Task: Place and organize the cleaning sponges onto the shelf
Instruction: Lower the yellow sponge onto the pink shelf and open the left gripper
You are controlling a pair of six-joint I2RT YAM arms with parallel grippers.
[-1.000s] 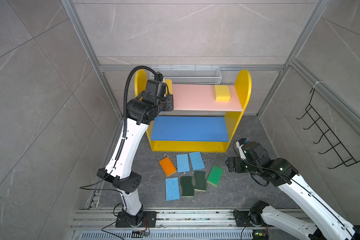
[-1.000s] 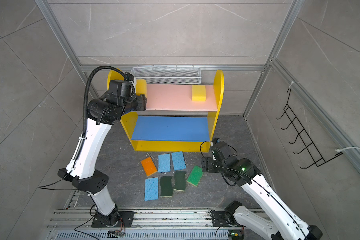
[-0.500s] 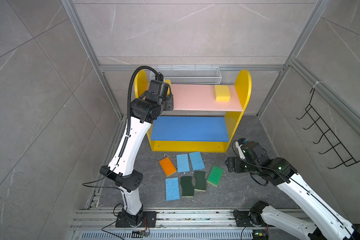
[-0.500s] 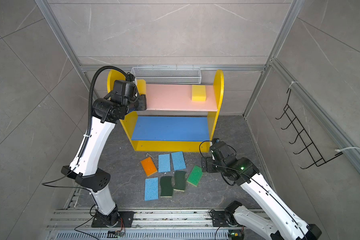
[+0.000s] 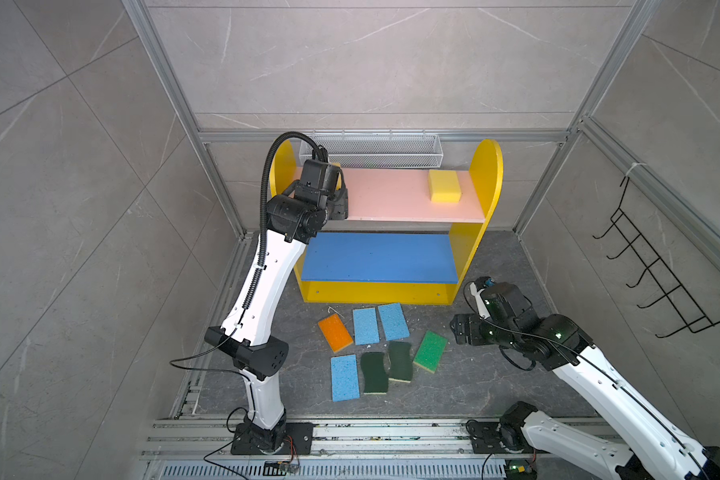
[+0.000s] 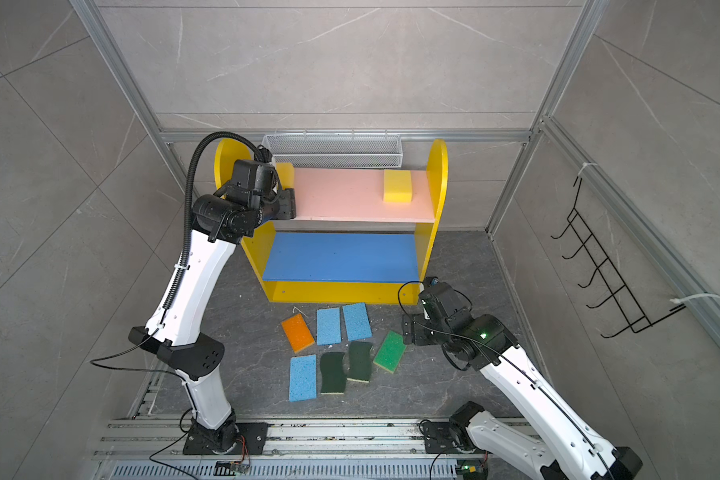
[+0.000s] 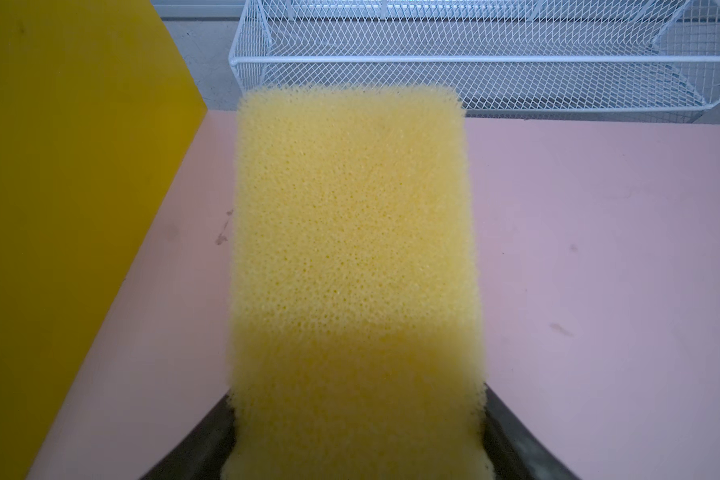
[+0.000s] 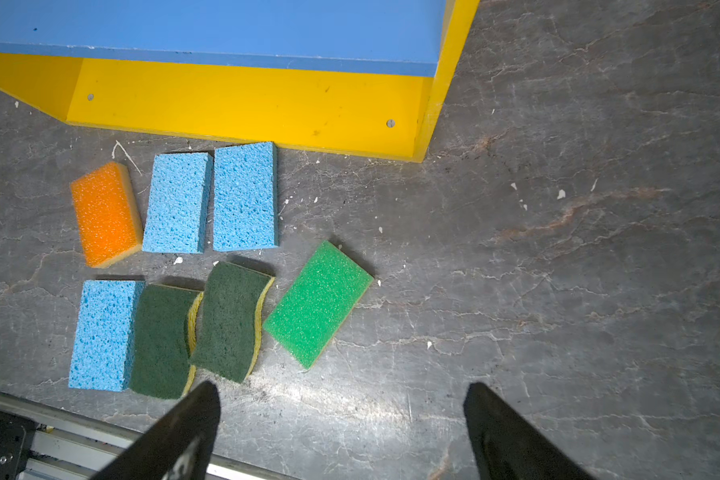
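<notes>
2 of 9 up so far: 1 yellow sponge point(image 5: 444, 185) sits on the shelf point(image 5: 491, 174) at the right end of the pink board point(image 5: 391, 199). My left tool point(image 7: 358, 399) straddles the 2nd yellow sponge point(image 7: 350, 249) lying flat at the left end, can't tell if it's gripping or let go. The other 7 sponges point(image 5: 366, 325) lie on the tabletop point(image 5: 495, 382) along the shelf's front edge, right tool point(image 8: 341, 415) gaping empty near them; mesh basket point(image 5: 375, 149) crowds the board's back edge.

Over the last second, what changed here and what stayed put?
The left arm's elbow swung in toward the shelf; the left gripper barely shifted at the pink board's left end, the yellow sponge between its jaws, release not discernible. The right gripper, open, the other yellow sponge and the seven floor sponges stayed put.
</notes>
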